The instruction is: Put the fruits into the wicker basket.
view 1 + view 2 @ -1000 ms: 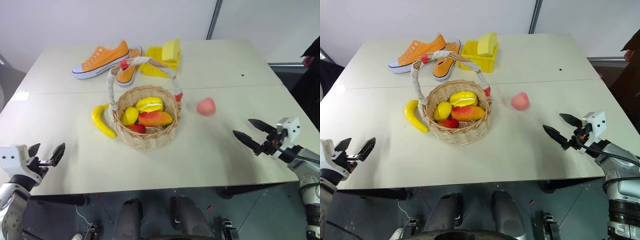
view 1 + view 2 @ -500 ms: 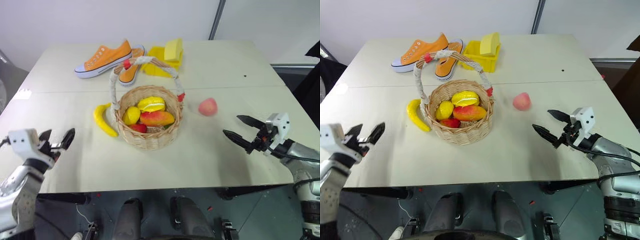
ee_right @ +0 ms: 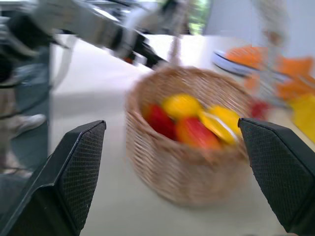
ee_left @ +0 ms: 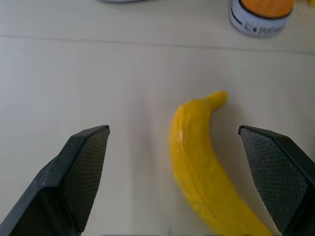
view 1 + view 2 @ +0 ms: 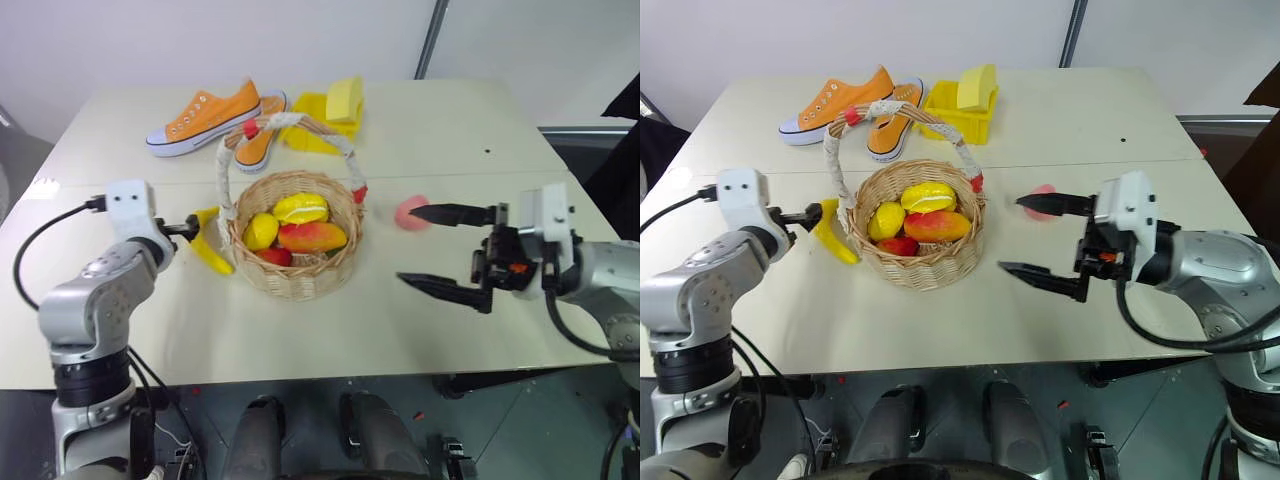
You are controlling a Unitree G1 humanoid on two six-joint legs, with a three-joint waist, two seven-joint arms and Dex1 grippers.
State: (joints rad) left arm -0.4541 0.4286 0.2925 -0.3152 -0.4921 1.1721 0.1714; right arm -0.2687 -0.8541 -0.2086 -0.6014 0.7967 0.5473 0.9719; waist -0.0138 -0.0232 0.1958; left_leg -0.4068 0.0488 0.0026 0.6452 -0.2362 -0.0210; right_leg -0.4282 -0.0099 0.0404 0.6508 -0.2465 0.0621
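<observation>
The wicker basket (image 5: 295, 240) stands mid-table and holds a lemon-like, a mango-like and a red fruit. A yellow banana (image 5: 208, 245) lies on the table against the basket's left side. My left gripper (image 4: 172, 132) is open and level with the banana (image 4: 202, 167), which lies between its spread fingers, untouched. A pink peach (image 5: 408, 213) rests to the right of the basket, partly behind one finger of my right gripper (image 5: 406, 244). That gripper is open and empty and points left at the basket (image 3: 197, 147).
Two orange sneakers (image 5: 205, 115) and a yellow bin (image 5: 315, 125) holding a pale yellow block (image 5: 342, 100) sit at the back of the table (image 5: 330, 330). The basket's tall handle (image 5: 285, 125) arches over the fruit.
My left gripper came up from the table's front left corner to the banana. My right gripper swung up and to the left, turning to point at the basket in front of the peach.
</observation>
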